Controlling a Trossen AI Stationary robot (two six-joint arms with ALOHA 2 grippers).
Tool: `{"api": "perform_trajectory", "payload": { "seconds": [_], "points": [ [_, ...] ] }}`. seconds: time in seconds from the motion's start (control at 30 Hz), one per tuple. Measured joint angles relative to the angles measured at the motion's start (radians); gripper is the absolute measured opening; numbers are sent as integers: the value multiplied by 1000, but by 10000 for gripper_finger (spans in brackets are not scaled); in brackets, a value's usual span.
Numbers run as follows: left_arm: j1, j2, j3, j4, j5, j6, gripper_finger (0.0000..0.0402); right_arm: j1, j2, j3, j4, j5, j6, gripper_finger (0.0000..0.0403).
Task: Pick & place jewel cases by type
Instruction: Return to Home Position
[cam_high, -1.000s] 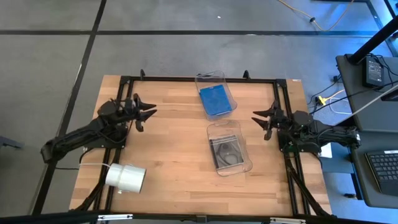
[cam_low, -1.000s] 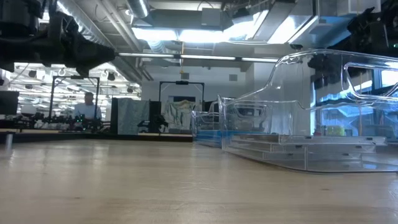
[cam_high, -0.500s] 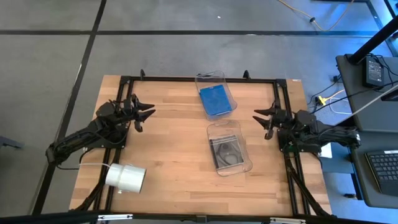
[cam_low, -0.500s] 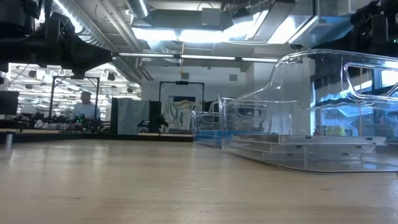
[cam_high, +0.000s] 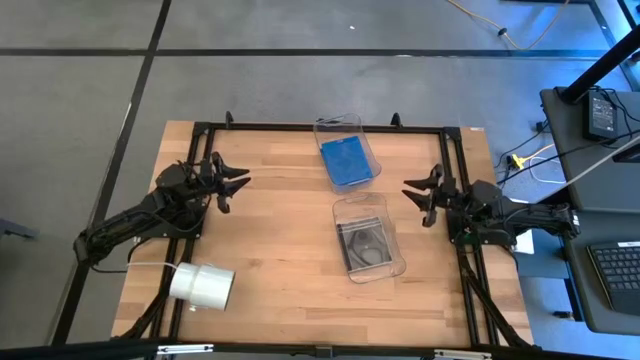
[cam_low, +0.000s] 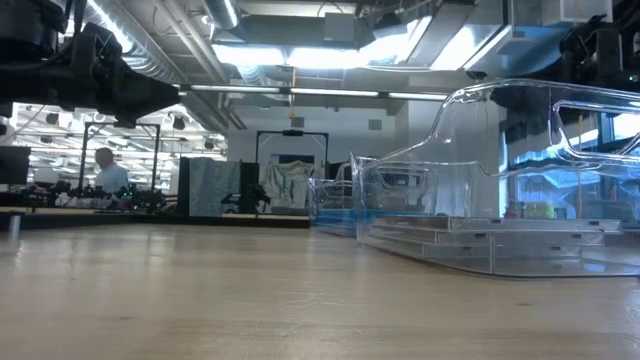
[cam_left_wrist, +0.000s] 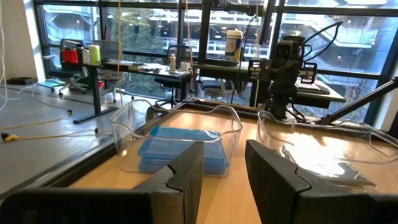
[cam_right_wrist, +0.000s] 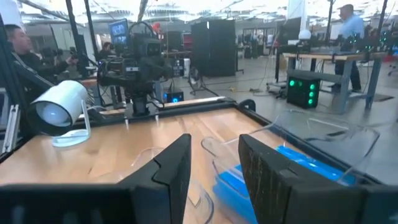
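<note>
A wooden table (cam_high: 280, 230) with a black frame is filling the middle of the high view, standing on a grey floor, and a desk with a keyboard is showing at the right edge. Two clear bins are sitting right of the table's centre. The upper bin (cam_high: 338, 122) is holding the blue cases (cam_high: 346, 162), stacked flat. The lower bin (cam_high: 396, 266) is holding the black cases (cam_high: 364, 242), with a disc showing through the top one. No case is lying loose on the wood, so the sorting is looking finished, each colour lying in its own bin.

The left gripper (cam_high: 238, 188) is hovering near the table's left edge, its fingers spread apart and holding nothing. The right gripper (cam_high: 414, 200) is hovering near the right edge, level with the gap between the bins, its fingers likewise parted and empty. Both are pointing inward and keeping well apart from the bins, most likely because they are folding back to rest.

A white lamp (cam_high: 202, 285) is standing at the lower left of the table, outside the sorting.
</note>
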Motion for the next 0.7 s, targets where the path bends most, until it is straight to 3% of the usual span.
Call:
{"api": "perform_trajectory", "payload": {
  "seconds": [0.33, 0.7],
  "points": [
    [0, 0, 0, -1, 0, 0, 116, 0, 6, 0, -25, 0, 102, 139],
    [0, 0, 0, -2, 1, 0, 116, 0, 6, 0, -25, 0, 102, 139]
  ]
}}
